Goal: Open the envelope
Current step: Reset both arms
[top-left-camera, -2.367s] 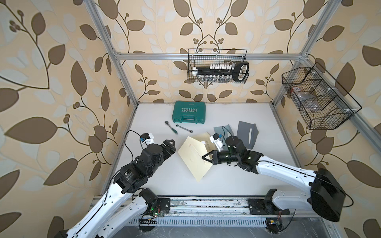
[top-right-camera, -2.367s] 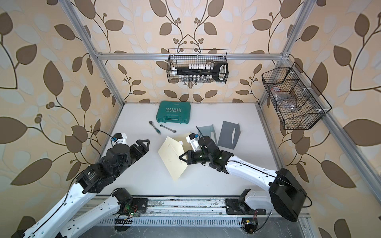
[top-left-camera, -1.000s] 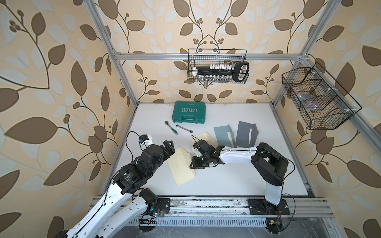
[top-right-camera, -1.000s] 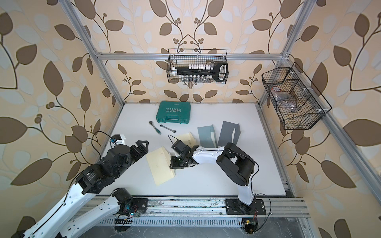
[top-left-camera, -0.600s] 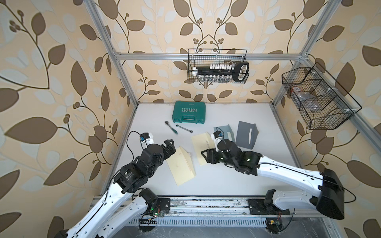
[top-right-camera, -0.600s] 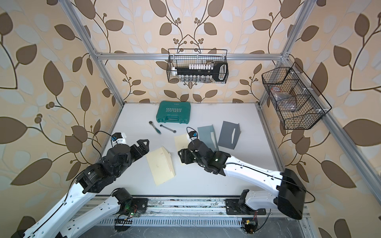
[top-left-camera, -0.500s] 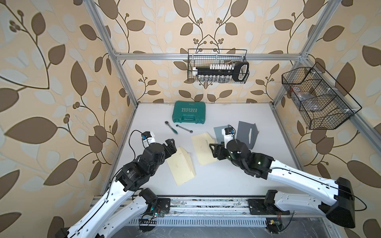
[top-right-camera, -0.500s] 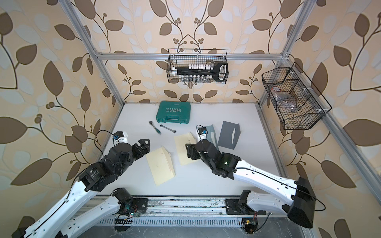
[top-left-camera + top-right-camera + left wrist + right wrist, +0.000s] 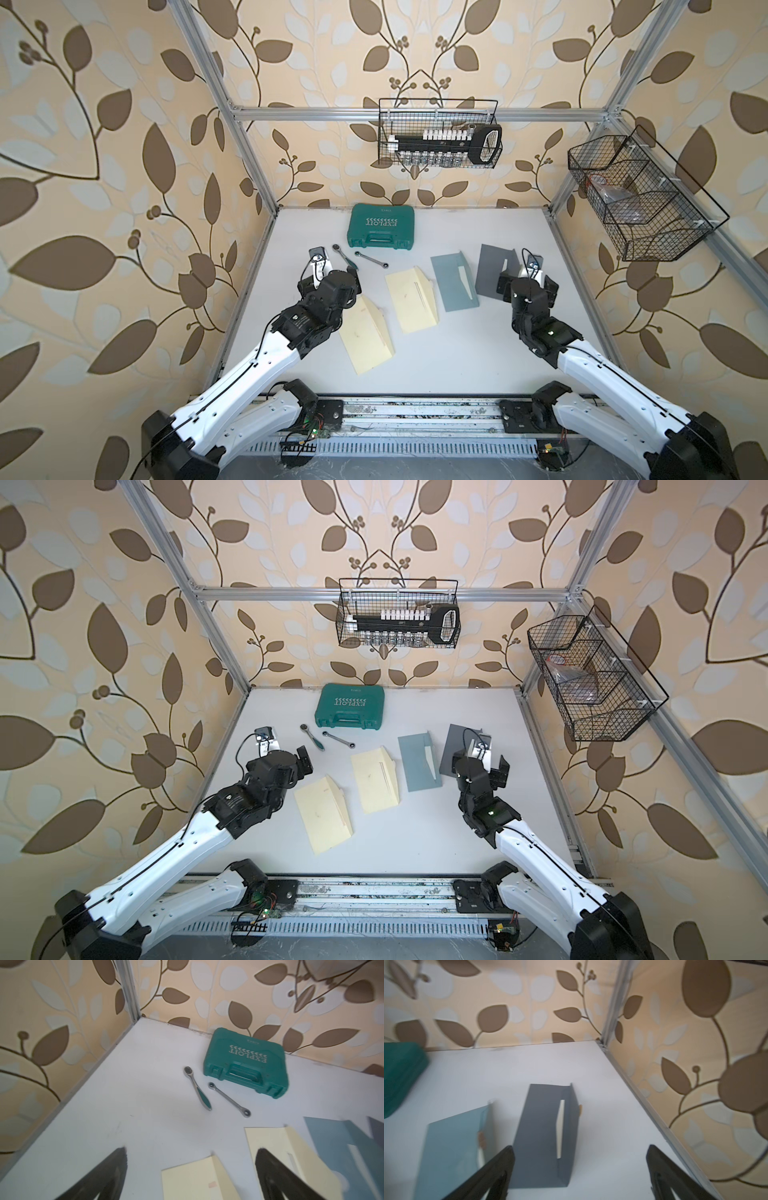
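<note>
With the left gripper (image 9: 191,1149) and right gripper (image 9: 581,1147) both spread wide and empty, the opening looks done. The near cream envelope (image 9: 365,336), thin matte paper at near left, has its flap creased upward. Farther back, the second cream envelope (image 9: 411,301), blue envelope (image 9: 453,286) and grey envelope (image 9: 490,270) show raised flaps too, so the next move likely needs only a clean retreat.

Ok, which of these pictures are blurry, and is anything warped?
Right wrist view: motion smear, worst on the light blue envelope and green case. Left wrist view: mild blur, left claw soft. Both top views: sharp, though the frame posts splay outward.
</note>
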`<state>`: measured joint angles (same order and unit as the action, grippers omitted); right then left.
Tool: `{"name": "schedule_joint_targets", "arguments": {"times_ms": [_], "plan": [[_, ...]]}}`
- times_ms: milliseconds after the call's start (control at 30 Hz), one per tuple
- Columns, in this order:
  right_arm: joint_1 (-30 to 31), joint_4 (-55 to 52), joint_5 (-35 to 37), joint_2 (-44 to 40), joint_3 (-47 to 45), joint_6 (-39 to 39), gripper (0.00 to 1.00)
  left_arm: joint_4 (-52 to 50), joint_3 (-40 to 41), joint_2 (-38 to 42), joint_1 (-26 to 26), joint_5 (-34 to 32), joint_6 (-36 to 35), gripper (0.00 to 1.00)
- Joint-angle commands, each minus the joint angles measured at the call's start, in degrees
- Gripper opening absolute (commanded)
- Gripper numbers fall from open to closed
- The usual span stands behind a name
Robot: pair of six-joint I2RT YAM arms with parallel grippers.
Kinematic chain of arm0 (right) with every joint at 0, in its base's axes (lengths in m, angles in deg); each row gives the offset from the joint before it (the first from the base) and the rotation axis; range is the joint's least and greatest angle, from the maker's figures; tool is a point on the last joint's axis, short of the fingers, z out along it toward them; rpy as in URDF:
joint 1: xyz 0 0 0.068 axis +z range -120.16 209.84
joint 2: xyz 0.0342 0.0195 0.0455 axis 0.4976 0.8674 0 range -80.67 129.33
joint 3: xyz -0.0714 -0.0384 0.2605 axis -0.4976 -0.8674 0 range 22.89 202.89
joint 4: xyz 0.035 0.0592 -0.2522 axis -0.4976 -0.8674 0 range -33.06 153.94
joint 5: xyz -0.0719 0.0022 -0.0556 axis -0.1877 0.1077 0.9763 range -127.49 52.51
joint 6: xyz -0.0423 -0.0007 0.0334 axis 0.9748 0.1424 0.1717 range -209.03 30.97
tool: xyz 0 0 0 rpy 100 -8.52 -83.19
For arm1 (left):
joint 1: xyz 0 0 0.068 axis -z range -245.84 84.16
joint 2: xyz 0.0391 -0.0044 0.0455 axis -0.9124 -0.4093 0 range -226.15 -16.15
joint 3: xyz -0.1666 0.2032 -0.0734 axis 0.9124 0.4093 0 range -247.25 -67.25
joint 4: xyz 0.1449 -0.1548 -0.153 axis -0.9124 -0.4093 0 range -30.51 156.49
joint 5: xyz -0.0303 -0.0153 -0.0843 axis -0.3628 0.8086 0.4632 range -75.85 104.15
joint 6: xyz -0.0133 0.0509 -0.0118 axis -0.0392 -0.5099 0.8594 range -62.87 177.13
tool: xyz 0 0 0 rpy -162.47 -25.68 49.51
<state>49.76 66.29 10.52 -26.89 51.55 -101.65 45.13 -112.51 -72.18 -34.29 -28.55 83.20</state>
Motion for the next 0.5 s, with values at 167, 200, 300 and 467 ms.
{"name": "schedule_joint_targets", "arguments": {"times_ms": [167, 200, 300, 467], "plan": [[-5.68, 12.22, -0.59, 19.07, -2.26, -2.16, 0.98, 19.96, 9.83, -11.17, -19.38, -6.66, -8.07, 0.99], [-5.62, 13.38, 1.33, 21.5, -1.32, -0.41, 0.98, 20.51, 9.69, -12.68, -20.07, -6.75, -8.77, 0.99], [-5.96, 23.58, -5.09, 22.37, -3.08, 5.8, 0.98, 28.64, 11.41, -16.64, -20.3, -4.94, -15.2, 0.99], [-9.18, 32.56, -21.92, 23.53, -5.46, 11.38, 0.98, 45.98, 18.07, -18.91, -20.39, 5.83, -20.94, 0.99]]}}
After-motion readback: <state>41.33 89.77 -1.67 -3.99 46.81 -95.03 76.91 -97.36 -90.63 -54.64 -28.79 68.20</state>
